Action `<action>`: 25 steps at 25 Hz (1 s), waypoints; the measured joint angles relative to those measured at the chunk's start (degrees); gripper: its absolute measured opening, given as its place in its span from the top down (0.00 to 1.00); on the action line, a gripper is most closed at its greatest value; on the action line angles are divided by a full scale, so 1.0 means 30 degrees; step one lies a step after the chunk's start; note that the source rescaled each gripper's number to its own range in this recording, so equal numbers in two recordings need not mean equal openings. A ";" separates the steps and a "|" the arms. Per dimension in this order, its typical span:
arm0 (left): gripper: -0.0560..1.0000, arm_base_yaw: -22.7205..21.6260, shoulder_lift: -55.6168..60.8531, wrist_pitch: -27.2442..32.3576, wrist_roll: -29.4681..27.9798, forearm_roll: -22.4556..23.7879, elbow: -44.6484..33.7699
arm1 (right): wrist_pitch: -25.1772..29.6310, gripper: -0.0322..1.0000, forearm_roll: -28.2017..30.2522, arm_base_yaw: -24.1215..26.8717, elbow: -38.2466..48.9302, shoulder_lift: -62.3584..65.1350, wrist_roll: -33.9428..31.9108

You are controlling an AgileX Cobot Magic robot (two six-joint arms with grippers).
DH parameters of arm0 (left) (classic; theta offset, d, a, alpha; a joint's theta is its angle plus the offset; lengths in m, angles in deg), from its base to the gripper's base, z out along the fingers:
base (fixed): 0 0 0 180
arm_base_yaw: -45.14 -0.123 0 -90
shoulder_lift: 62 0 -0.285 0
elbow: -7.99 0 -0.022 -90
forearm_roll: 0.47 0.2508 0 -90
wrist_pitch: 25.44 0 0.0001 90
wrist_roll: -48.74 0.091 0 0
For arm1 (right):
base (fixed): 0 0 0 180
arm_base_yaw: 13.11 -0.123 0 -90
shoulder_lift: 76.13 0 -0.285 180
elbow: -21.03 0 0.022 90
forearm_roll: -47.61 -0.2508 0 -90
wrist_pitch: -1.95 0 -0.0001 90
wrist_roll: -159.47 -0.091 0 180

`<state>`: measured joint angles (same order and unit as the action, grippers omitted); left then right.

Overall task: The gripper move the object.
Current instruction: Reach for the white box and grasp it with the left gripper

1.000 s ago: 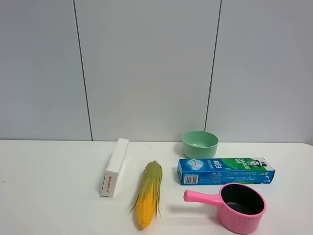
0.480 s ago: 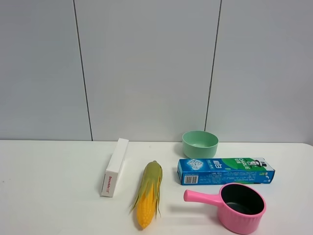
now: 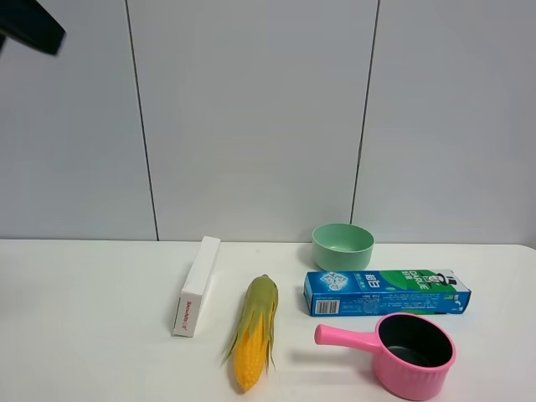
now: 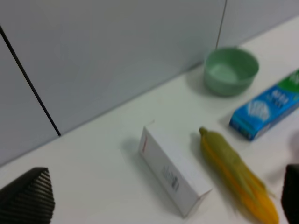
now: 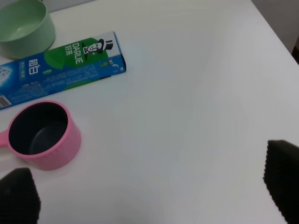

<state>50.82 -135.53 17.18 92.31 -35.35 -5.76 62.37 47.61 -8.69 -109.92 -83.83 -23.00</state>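
The object, a flat white carton (image 3: pixel 197 286) with red print on its near end, lies on the white table left of the corn. It also shows in the left wrist view (image 4: pixel 174 168). My left gripper (image 4: pixel 159 198) is open and empty, high above and short of the carton. A black part of the left arm (image 3: pixel 32 27) shows in the top left corner of the exterior view. My right gripper (image 5: pixel 149 184) is open and empty, over bare table right of the pink pot, far from the carton.
A corn cob (image 3: pixel 255 331) lies right of the carton. A green bowl (image 3: pixel 342 246), a blue-green toothpaste box (image 3: pixel 385 292) and a pink saucepan (image 3: pixel 410 352) sit further right. The table's right edge (image 5: pixel 275 35) shows in the right wrist view.
A black part of the left arm has come into the top left corner of the exterior view. The objects on the table have not moved.
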 joint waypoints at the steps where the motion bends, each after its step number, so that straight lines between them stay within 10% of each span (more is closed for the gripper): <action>1: 0.00 0.0585 -0.1111 -0.0001 -0.0130 0.0561 0.0458 | 0.0000 0.00 0.0000 0.0000 0.0000 0.0000 0.0000; 12: 0.00 0.5379 -1.0380 -0.0714 -0.6861 0.4262 0.5535 | 0.0000 0.00 0.0000 0.0000 0.0000 0.0000 0.0000; 25: 0.00 0.6758 -1.5959 -0.0060 -1.5013 0.8312 0.8074 | 0.0000 0.00 0.0000 0.0000 0.0000 0.0000 0.0000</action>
<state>71.10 -183.41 17.01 47.27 -10.41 18.46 62.37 47.61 -8.69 -109.92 -83.83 -23.00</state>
